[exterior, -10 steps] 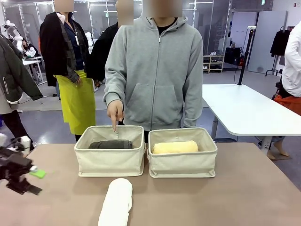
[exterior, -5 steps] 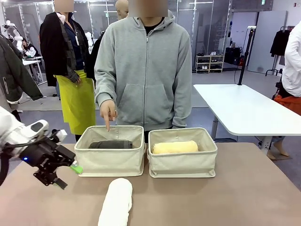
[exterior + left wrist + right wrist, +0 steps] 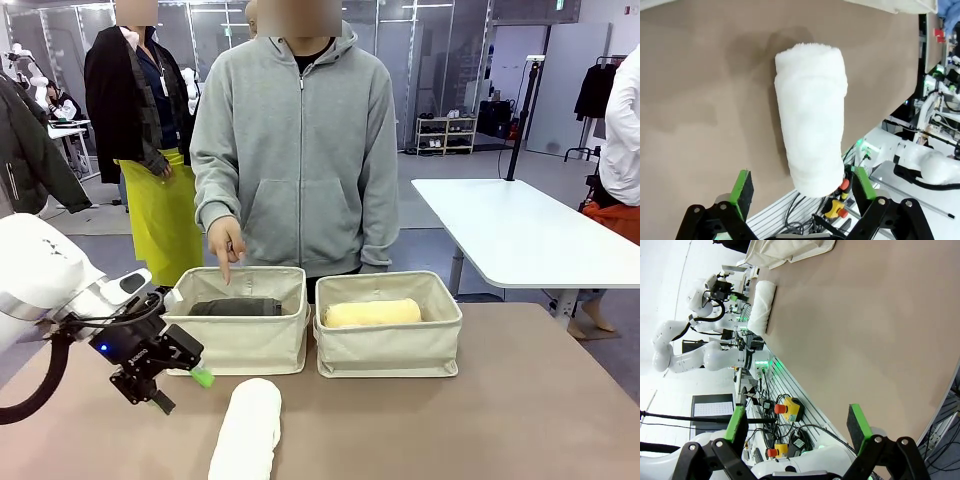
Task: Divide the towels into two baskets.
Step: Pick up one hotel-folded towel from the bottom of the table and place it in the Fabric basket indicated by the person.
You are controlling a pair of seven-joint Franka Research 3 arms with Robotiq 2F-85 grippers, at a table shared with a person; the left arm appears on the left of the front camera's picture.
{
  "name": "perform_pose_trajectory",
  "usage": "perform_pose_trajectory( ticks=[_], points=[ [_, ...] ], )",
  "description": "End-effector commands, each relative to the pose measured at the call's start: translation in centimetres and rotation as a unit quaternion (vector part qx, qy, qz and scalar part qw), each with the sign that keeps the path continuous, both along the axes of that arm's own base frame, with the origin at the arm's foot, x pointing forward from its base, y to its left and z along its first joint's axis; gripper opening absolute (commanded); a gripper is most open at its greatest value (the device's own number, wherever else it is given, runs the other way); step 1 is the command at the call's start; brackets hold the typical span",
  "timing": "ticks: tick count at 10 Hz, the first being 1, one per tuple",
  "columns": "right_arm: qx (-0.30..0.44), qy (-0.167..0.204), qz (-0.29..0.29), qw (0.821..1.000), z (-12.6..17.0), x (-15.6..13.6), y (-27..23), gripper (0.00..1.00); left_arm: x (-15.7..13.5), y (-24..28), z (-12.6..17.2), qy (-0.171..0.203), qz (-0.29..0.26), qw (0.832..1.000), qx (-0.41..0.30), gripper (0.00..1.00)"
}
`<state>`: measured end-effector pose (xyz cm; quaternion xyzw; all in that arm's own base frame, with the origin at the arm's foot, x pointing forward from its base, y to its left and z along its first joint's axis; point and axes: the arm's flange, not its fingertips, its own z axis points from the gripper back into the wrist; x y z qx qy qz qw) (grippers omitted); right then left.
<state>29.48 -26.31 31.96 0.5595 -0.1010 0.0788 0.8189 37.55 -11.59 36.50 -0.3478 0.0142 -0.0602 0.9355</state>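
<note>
A white rolled towel [image 3: 247, 430] lies on the table in front of the two baskets. The left basket [image 3: 232, 345] holds the dark grey towel [image 3: 237, 307]; the right basket [image 3: 388, 350] holds the pale yellow towel [image 3: 372, 313]. The cream-peach towel is out of view. My left gripper [image 3: 182, 390] hangs open just left of the white towel. In the left wrist view the white towel [image 3: 811, 140] lies lengthwise ahead of that open gripper [image 3: 803, 182]. My right gripper [image 3: 796, 422] is open over bare table, far from the white towel [image 3: 762, 305].
A person in a grey hoodie stands behind the baskets, one hand [image 3: 226, 243] pointing a finger down at the left basket's back rim. The near table edge runs close to the white towel. Other people and a white table [image 3: 520, 230] are farther back.
My left arm has swung in from the far left to just beside the white towel. The person has shifted left, still pointing at the left basket.
</note>
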Motion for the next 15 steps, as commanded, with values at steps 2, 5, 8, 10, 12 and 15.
perform_pose_trajectory(
  ticks=[2, 5, 8, 10, 12, 15],
  points=[
    [-0.007, 0.004, 0.0, 1.0, 0.2, -0.4, 0.1, 1.0, -2.5, -1.4, -2.5, -0.031, 0.008, 0.999, -0.007, 1.0],
    [-0.007, 0.004, 0.0, 1.0, 0.2, -0.4, 0.1, 1.0, -2.1, -4.3, -5.2, -0.026, 0.003, 0.999, -0.028, 1.0],
    [-0.007, 0.004, 0.0, 1.0, 0.2, -0.4, 0.1, 1.0, -2.5, -5.9, -6.8, -0.004, -0.011, 1.0, -0.026, 1.0],
    [-0.007, 0.004, 0.0, 1.0, 0.2, -0.4, 0.1, 1.0, -2.8, -6.9, -7.6, 0.011, -0.027, 0.999, -0.024, 1.0],
    [-0.007, 0.004, 0.0, 1.0, 0.2, -0.4, 0.1, 1.0, -3.0, -8.1, -7.9, 0.008, -0.045, 0.998, -0.036, 0.89],
    [-0.007, 0.004, 0.0, 1.0, 0.2, -0.4, 0.1, 1.0, -2.8, -7.9, -7.7, 0.004, -0.043, 0.998, -0.036, 0.75]
  ],
)
